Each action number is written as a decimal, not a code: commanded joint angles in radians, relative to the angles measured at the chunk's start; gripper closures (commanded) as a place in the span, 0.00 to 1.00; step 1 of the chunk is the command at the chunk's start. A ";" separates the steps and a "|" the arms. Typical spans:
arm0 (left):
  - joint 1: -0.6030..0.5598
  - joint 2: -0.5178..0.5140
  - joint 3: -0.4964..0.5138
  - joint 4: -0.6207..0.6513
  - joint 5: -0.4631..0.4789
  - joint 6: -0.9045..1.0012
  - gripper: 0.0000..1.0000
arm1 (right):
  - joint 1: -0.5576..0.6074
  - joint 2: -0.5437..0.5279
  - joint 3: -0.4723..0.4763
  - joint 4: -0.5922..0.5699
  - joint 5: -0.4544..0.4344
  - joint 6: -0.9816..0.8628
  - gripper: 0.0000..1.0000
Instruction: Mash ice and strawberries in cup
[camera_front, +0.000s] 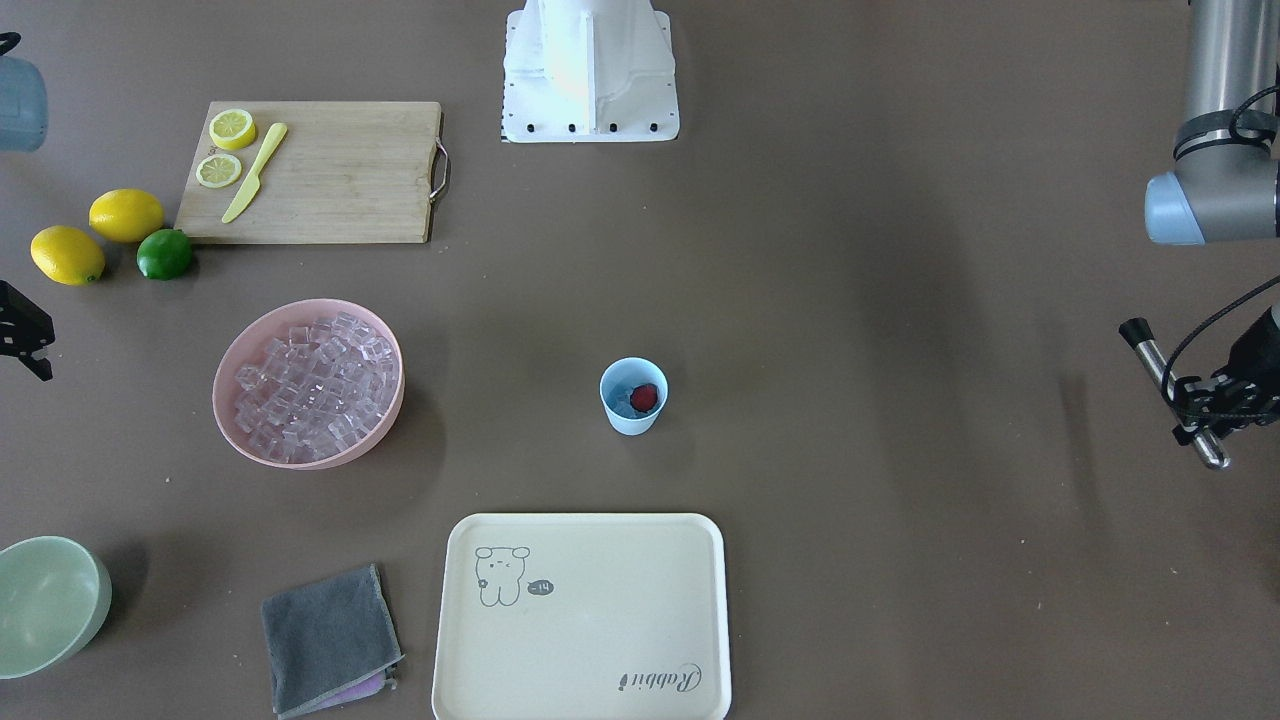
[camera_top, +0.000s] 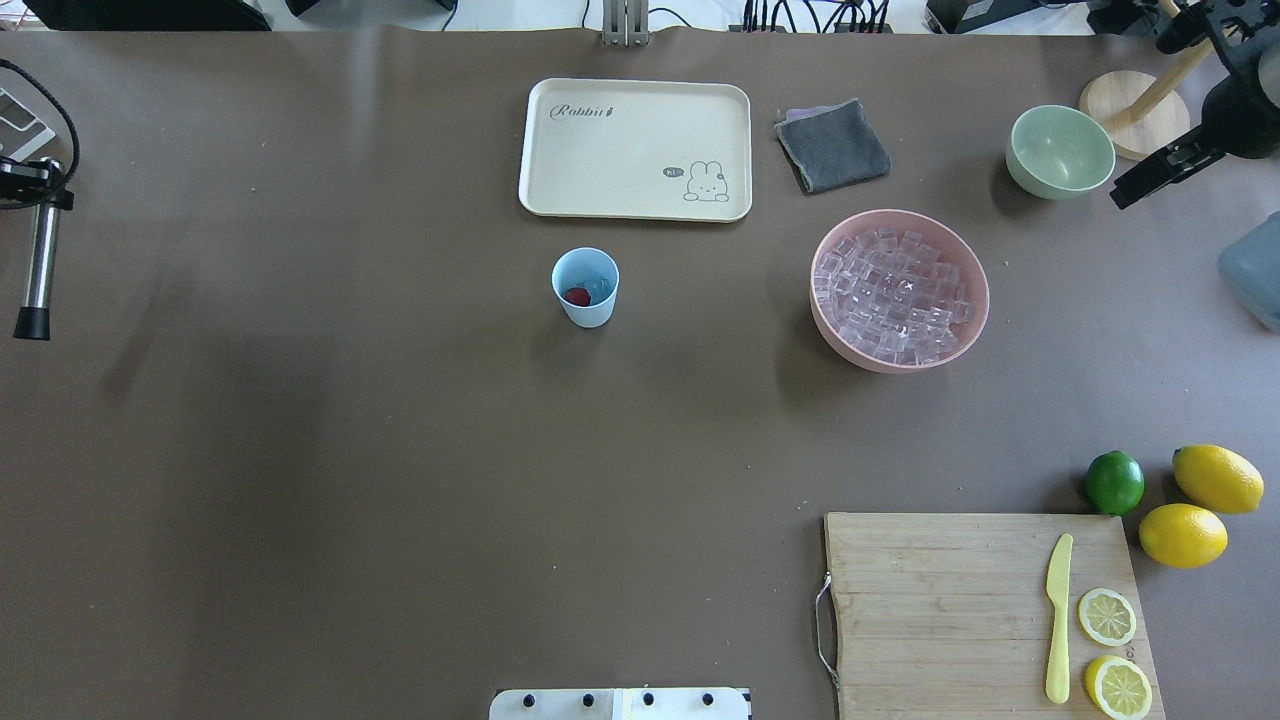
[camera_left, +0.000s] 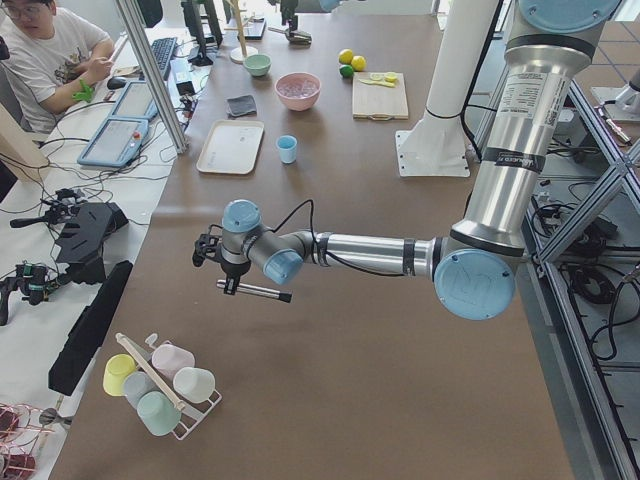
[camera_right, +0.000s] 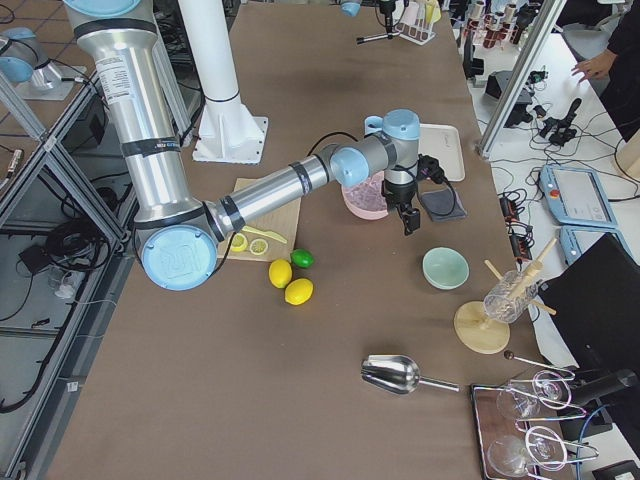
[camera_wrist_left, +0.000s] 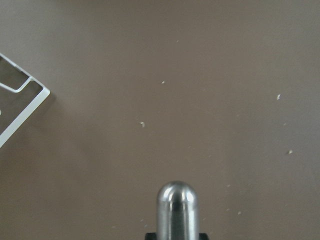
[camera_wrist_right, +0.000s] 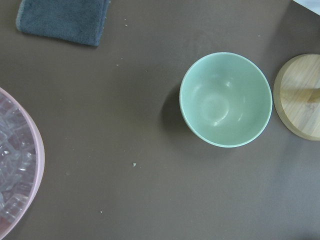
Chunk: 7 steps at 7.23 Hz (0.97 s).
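Cup (camera_front: 633, 397) well apart from left gripper (camera_front: 1205, 400)

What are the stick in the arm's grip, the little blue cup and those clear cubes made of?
Rod: likely polished steel, mirror-bright with a black tip. Cup: probably matte plastic, thin, evenly coloured. Cubes: glassy, sharp-edged, no meltwater visible; perhaps acrylic rather than real ice.

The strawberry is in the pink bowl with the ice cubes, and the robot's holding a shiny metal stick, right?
Not quite. The strawberry lies in the light blue cup, not in the pink bowl; the exterior front-facing view shows it. The pink bowl does hold ice cubes, and the left gripper does hold the shiny metal stick.
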 joint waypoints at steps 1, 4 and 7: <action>0.017 0.025 0.027 0.019 0.001 0.088 1.00 | 0.000 0.002 0.002 0.000 -0.015 0.001 0.03; 0.080 0.046 0.040 0.005 0.004 0.087 0.50 | -0.003 0.013 -0.004 0.000 -0.038 0.001 0.03; -0.002 0.030 -0.013 0.034 -0.101 0.065 0.02 | -0.004 0.015 -0.005 0.000 -0.036 0.001 0.03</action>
